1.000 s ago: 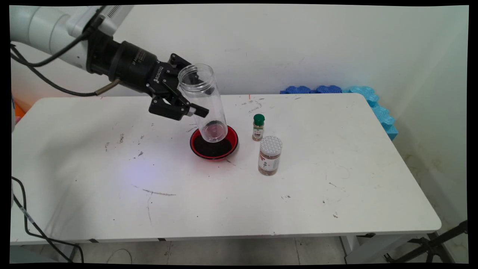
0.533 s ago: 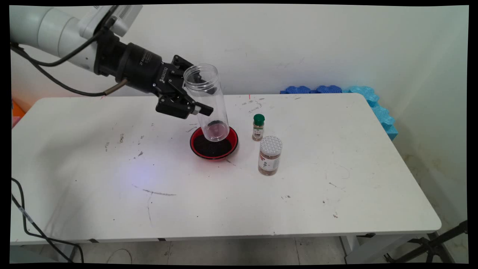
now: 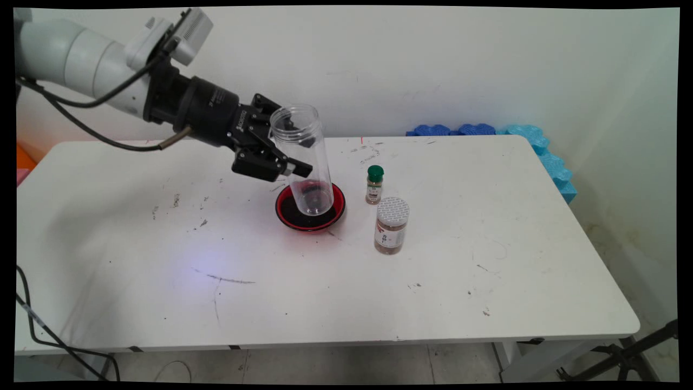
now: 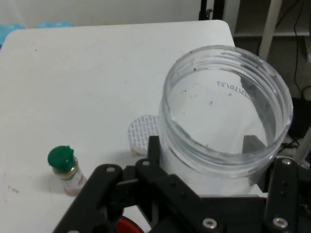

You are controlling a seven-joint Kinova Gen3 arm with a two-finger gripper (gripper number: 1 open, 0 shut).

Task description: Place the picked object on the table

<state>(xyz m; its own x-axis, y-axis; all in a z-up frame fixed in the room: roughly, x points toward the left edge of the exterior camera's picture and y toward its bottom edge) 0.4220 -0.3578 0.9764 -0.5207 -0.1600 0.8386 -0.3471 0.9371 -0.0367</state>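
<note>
My black gripper (image 3: 295, 157) is shut on a clear, open-topped plastic jar (image 3: 303, 160). The jar stands almost upright, leaning slightly left, and looks empty apart from a little dark residue. Its base hangs just over a red bowl (image 3: 309, 207) holding dark grains. In the hand view the clear jar (image 4: 226, 126) fills the middle between the fingers (image 4: 279, 194), mouth toward the camera. A sliver of the red bowl (image 4: 127, 225) shows at the bottom edge.
A small spice bottle with a green cap (image 3: 374, 184) stands right of the bowl, and a jar with a white patterned lid (image 3: 391, 225) stands in front of it. Both show in the hand view (image 4: 65, 167) (image 4: 143, 132). Blue foam pieces (image 3: 487, 132) lie behind the table (image 3: 487, 281).
The gripper has moved slightly right and down with the jar. The jar has turned closer to upright, and its base has dropped nearer the bowl.
</note>
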